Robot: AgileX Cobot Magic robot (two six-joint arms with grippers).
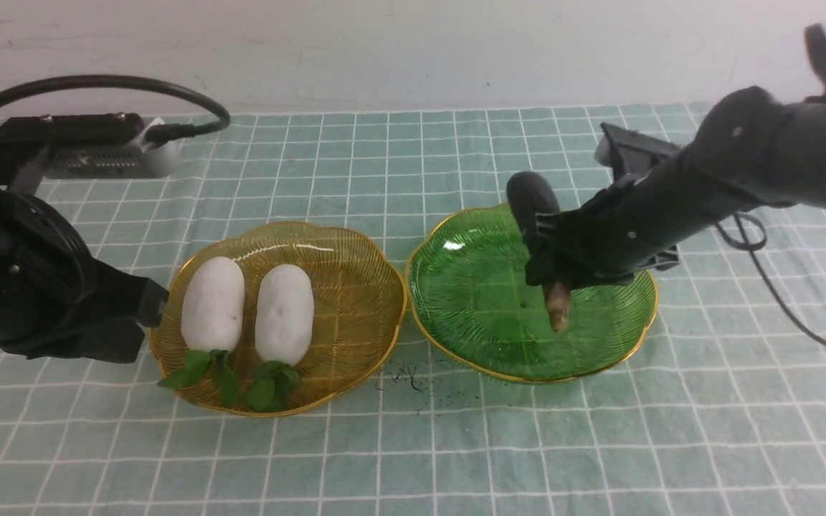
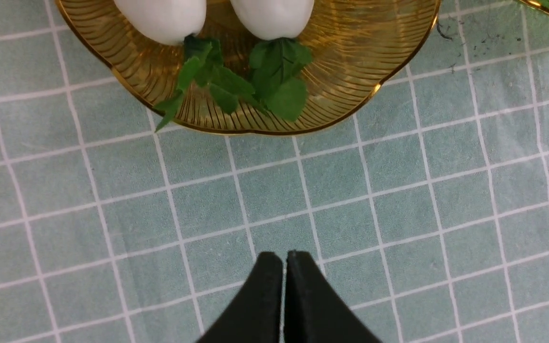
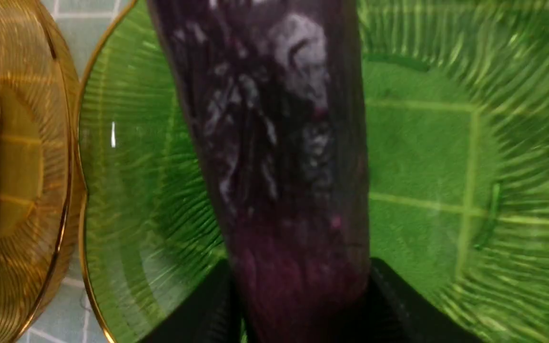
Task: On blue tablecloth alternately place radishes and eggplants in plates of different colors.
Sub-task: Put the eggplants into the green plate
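Note:
Two white radishes (image 1: 213, 302) (image 1: 285, 313) lie side by side in the amber plate (image 1: 355, 244), with their green leaves toward the front. My right gripper (image 1: 553, 258) is shut on a dark purple eggplant (image 1: 531, 201) and holds it tilted over the green plate (image 1: 470, 301), its tan stem end low near the plate's middle. In the right wrist view the eggplant (image 3: 274, 143) sits between both black fingers above the green plate (image 3: 446, 143). My left gripper (image 2: 284, 257) is shut and empty over the blue tablecloth (image 2: 398, 190), just in front of the amber plate (image 2: 350, 71).
A grey camera with a thick black cable sits on my left arm. A thin cable (image 1: 779, 301) trails on the cloth at the right. Dark specks (image 1: 406, 380) lie on the cloth between the plates' front edges. The white wall closes off the back.

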